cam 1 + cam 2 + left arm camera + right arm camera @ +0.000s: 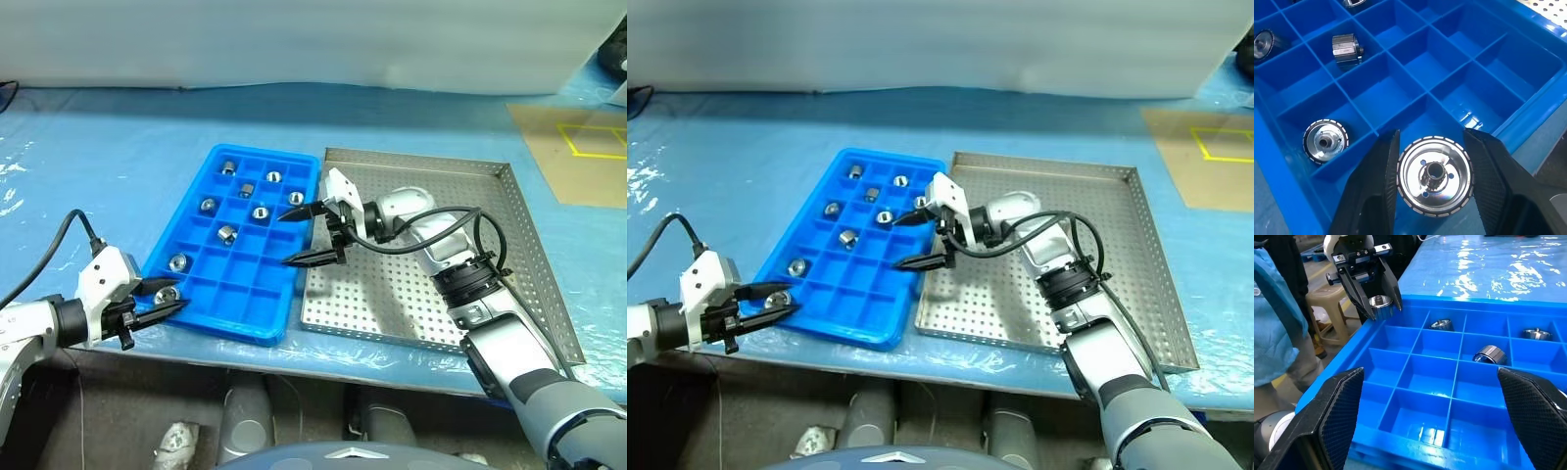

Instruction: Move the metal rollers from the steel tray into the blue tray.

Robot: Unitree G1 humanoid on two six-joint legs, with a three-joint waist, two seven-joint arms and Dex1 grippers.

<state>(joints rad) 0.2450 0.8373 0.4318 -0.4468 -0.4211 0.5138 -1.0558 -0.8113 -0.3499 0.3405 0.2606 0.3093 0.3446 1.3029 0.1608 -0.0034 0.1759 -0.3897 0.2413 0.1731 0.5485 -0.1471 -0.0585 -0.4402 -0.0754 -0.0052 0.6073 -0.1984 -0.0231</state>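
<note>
The blue tray (pixel 245 331) lies left of the steel tray (pixel 421 304), the two side by side on the table. Several metal rollers (pixel 261 211) sit in separate compartments of the blue tray. My left gripper (pixel 167 302) is at the tray's near left corner, shut on one metal roller (pixel 1435 175), which it holds just above a corner compartment. My right gripper (pixel 284 241) hangs open over the blue tray's right edge, pointing left across it, with nothing between its fingers (pixel 1342 406). In the right wrist view the left gripper (pixel 1382 308) and its roller (pixel 1380 301) show beyond the tray.
The table is covered in blue plastic sheeting (pixel 118 147). A brown board with yellow tape (pixel 578 147) lies at the far right. A beige stool (pixel 1327 298) and blue cloth (pixel 1273 318) stand beyond the table's left side. The near table edge runs just below both trays.
</note>
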